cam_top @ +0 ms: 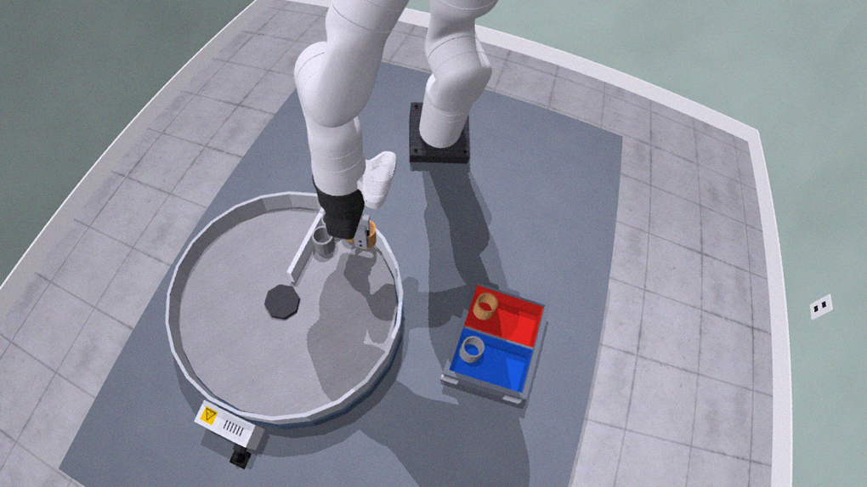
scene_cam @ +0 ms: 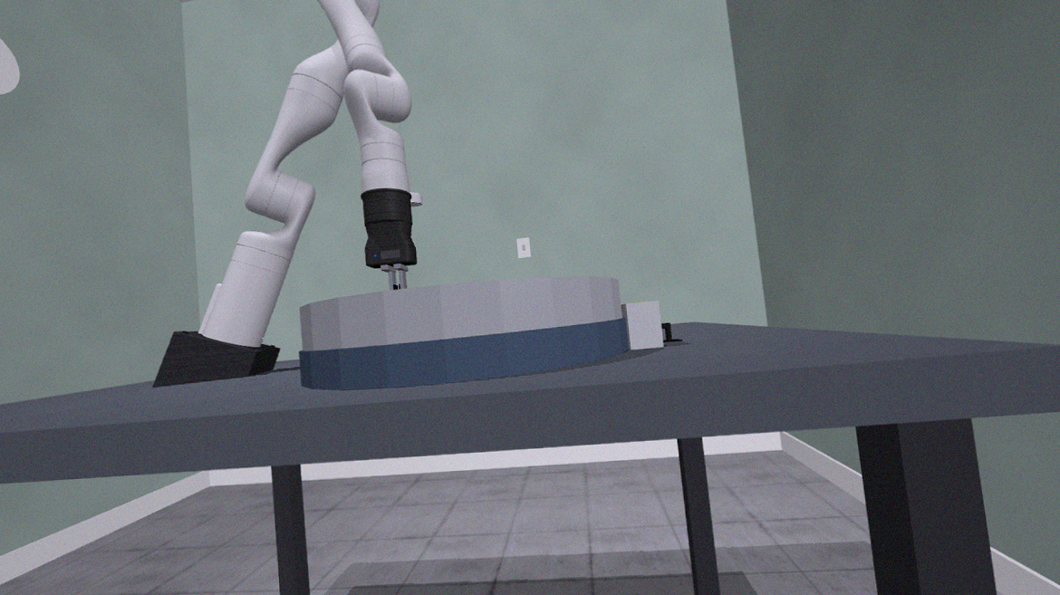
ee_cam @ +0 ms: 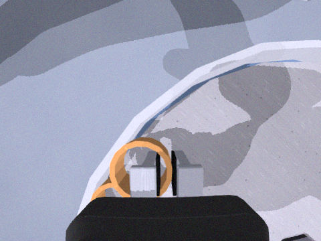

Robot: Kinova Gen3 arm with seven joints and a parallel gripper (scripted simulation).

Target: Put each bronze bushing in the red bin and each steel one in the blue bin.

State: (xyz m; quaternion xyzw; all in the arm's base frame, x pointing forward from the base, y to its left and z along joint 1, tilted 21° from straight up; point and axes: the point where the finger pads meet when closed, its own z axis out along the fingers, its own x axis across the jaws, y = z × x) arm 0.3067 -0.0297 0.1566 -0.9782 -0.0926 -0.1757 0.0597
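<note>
My gripper [cam_top: 362, 237] is shut on the wall of a bronze bushing [cam_top: 369, 235] and holds it a little above the far edge of the turntable [cam_top: 284, 311]. In the wrist view the bronze bushing [ee_cam: 140, 167] shows as an orange ring pinched by the fingers. A steel bushing [cam_top: 323, 243] stands on the turntable just left of the gripper, beside a white divider bar [cam_top: 303, 246]. The red bin [cam_top: 506, 315] holds a bronze bushing [cam_top: 486, 301]. The blue bin [cam_top: 490, 362] holds a steel bushing [cam_top: 475, 344]. In the side view the gripper [scene_cam: 396, 281] sits just over the turntable rim.
The turntable has a raised rim and a dark hub [cam_top: 281, 302] at its centre. A control box [cam_top: 229, 428] sits at its near edge. The arm's base [cam_top: 438, 136] stands at the back of the table. The bins lie to the right of the turntable.
</note>
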